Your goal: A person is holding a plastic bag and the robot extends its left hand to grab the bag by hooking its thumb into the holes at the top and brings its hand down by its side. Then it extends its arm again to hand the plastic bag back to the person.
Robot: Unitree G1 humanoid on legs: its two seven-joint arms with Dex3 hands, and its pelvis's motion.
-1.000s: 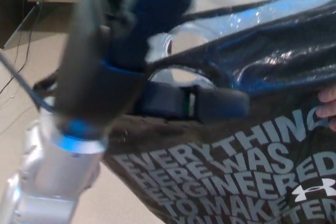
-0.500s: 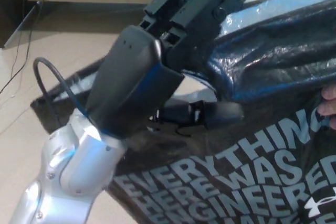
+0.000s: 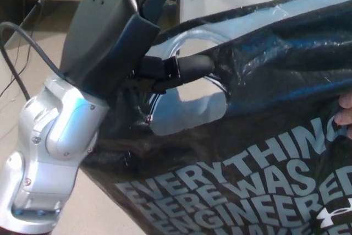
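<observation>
- Black glossy plastic is filling most of the head view: the bag (image 3: 264,108) is hanging right in front of the camera, tilted, with its cut-out handle hole (image 3: 187,105) facing us.
- Left hand (image 3: 118,42) is coming in from the left, and its thumb (image 3: 176,70) is poking sideways across the top of the hole, so I'd say it's reaching to hook the bag rather than pinch it. The two fingers are pointing up out of frame, not wrapping anything, so the hand is mostly open with just the thumb reaching for the hole.
- A person's fingertips (image 3: 345,111) are showing at the right edge, touching the bag, probably steadying it during the handover.
- Right hand isn't showing.
- Pale print on the bag is reading "EVERYTHING HERE WAS ENGINEERED", with more lines getting cut off below. The Under Armour logo (image 3: 336,213) is sitting bottom right.
- Can't tell from this alone which half of the task this is.
</observation>
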